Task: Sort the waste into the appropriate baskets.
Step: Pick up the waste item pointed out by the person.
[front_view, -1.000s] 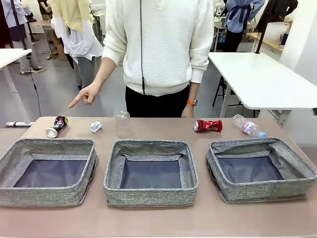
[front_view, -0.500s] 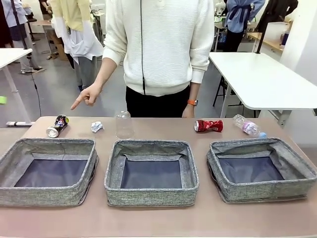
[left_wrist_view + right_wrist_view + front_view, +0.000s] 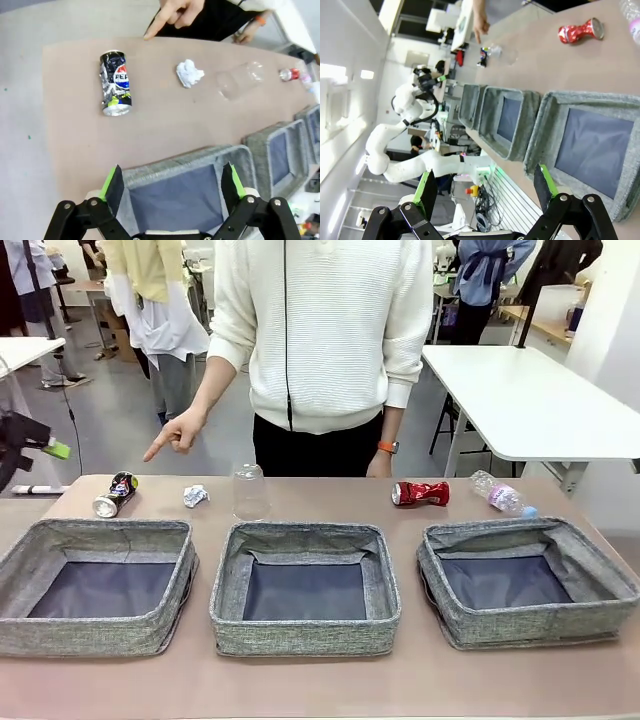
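Three grey baskets stand in a row: left [image 3: 100, 635], middle [image 3: 305, 635], right [image 3: 540, 625]. Behind them lie a crushed dark can [image 3: 115, 494], a white paper ball [image 3: 195, 496], an upturned clear cup [image 3: 249, 490], a crushed red can [image 3: 420, 493] and a clear bottle [image 3: 500, 496]. My left gripper [image 3: 50, 447] hangs open at the far left, above and short of the dark can [image 3: 116, 82]; its open jaws [image 3: 172, 185] frame the left basket's rim [image 3: 185, 162]. My right gripper [image 3: 485, 187] is open and empty, off to the side of the right basket [image 3: 590, 99]; the red can [image 3: 580, 31] lies beyond.
A person in a white sweater stands at the far side; one hand [image 3: 175, 433] points a finger down toward the dark can, the other rests at the table's far edge. A strip of bare table runs in front of the baskets. A white table stands behind at the right.
My left gripper has come into the front view at the left edge. The person's pointing hand has barely shifted; the waste and baskets have not moved.
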Available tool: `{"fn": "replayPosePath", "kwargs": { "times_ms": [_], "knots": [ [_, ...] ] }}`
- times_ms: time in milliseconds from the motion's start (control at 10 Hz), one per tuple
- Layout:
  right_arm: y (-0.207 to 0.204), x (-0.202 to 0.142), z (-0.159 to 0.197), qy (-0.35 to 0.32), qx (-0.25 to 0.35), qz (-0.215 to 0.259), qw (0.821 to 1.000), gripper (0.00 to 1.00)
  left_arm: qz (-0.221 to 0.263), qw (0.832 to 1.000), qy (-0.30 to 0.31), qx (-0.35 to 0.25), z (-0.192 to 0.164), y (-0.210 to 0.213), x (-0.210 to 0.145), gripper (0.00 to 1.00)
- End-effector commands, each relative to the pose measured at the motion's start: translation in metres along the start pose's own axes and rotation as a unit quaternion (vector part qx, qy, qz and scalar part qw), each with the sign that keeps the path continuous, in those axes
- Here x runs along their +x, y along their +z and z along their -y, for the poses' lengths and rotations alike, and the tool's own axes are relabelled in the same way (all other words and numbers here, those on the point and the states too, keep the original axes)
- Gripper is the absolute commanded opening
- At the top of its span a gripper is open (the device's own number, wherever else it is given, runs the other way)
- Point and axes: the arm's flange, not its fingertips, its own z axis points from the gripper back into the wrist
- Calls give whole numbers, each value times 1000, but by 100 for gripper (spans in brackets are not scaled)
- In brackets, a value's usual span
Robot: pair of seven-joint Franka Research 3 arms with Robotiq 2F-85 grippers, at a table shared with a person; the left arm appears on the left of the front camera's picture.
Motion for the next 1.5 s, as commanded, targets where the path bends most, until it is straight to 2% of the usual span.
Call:
{"fn": "replayPosePath", "kwargs": {
  "times_ms": [0, 100, 200, 300, 400, 600, 800, 1000, 1400],
  "knots": [
    [0, -1, 0, 15, 4, -1, 1000, 100, -7, 1000, -13, 23, 4, -14, 8, 100],
    [0, -1, 0, 15, 4, -1, 1000, 100, -66, 997, 14, 35, -15, -49, 35, 100],
    [0, -1, 0, 15, 4, -1, 1000, 100, -103, 994, 18, 25, -21, -80, 52, 100],
    [0, -1, 0, 15, 4, -1, 1000, 100, -119, 992, 28, 20, -24, -108, 63, 100],
    [0, -1, 0, 15, 4, -1, 1000, 100, -125, 990, 51, 44, -35, -136, 73, 100],
    [0, -1, 0, 15, 4, -1, 1000, 100, -135, 989, 40, 51, -44, -166, 76, 100],
    [0, -1, 0, 15, 4, -1, 1000, 100, -139, 985, 40, 96, -55, -193, 77, 100],
    [0, -1, 0, 15, 4, -1, 1000, 100, -115, 984, 27, 130, -62, -208, 78, 100],
    [0, -1, 0, 15, 4, -1, 1000, 100, -108, 985, 16, 132, -77, -221, 76, 100]
  ]
}}
